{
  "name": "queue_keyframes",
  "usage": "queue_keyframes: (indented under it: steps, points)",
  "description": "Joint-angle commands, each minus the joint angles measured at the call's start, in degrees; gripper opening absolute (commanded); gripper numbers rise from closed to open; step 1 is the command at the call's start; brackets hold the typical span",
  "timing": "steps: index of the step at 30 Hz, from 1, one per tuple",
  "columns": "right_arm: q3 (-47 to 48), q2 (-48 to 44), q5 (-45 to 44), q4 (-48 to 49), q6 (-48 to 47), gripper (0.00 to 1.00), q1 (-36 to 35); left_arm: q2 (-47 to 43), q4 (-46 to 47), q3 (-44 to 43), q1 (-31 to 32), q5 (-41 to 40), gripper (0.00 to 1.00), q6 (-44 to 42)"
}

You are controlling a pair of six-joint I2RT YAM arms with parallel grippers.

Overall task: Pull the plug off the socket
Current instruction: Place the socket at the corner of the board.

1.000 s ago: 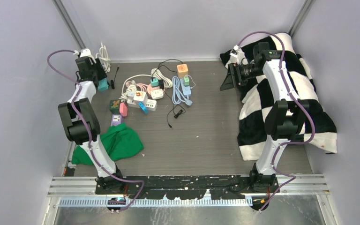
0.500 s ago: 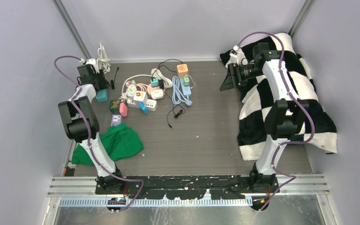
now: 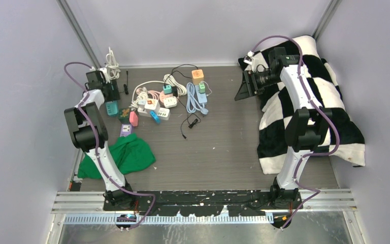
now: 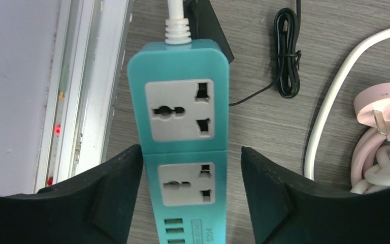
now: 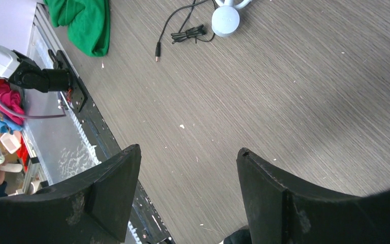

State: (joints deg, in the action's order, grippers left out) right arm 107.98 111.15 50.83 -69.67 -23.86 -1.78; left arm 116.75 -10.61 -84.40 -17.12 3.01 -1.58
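A teal power strip lies flat on the table at the left edge, also visible from above. Its two grey sockets hold no plug. My left gripper is open and straddles the strip, with a gap showing at the right finger. From above, the left gripper hangs just behind the strip. A loose pink plug lies to the right. Several plugs and adaptors sit in a pile of strips at mid-table. My right gripper is open over bare table, far right.
A green cloth lies at the near left. A black-and-white checked cloth covers the right side. A black cable trails from the pile. A metal rail runs along the table's left edge beside the strip, with a bundled black cord nearby.
The left gripper carried the teal strip down and towards the near side, set it on the table and opened off it. The right arm barely moved.
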Motion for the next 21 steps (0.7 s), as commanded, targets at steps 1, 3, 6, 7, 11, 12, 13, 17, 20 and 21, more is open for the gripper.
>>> queue_keyframes:
  steps: [1, 3, 6, 7, 11, 12, 13, 17, 20, 21]
  points:
    - [0.22, -0.75, 0.32, -0.47, -0.81, 0.74, 0.13, -1.25, -4.73, -3.65, -0.13, -1.21, 0.76, 1.31]
    - [0.21, -0.77, 0.41, -0.47, -0.84, 0.74, 0.05, -2.52, -5.54, -4.13, -0.12, -1.23, 0.85, 3.08]
    - [0.37, -0.74, 0.63, -0.47, -0.80, 0.74, -0.06, -5.03, -6.28, -4.04, -0.14, -1.05, 0.89, 3.84]
    - [0.36, -0.76, 0.67, -0.47, -0.80, 0.74, -0.06, -5.86, -6.50, -3.94, -0.17, -0.90, 0.91, 4.04]
    - [0.24, -0.98, 1.06, -0.47, -0.89, 0.74, -0.24, -9.14, -7.63, -3.22, -0.15, 0.05, 0.93, 4.39]
    - [0.25, -0.90, 1.17, -0.47, -0.89, 0.74, -0.28, -10.01, -7.84, -3.03, -0.11, 0.30, 0.93, 4.40]
    - [0.24, -0.98, 1.27, -0.49, -0.92, 0.74, -0.25, -10.84, -8.03, -2.51, -0.17, 0.53, 0.93, 4.40]
    - [0.17, -1.00, 1.70, -0.47, -0.92, 0.74, -0.42, -14.33, -8.42, -0.80, -0.15, 1.28, 0.93, 4.64]
    - [0.07, -1.05, 2.06, -0.39, -0.85, 0.74, -0.58, -17.31, -8.41, 0.92, -0.13, 2.16, 0.93, 5.28]
    - [0.04, -1.11, 2.14, -0.38, -0.85, 0.74, -0.61, -18.05, -8.45, 1.39, -0.15, 2.66, 0.93, 5.54]
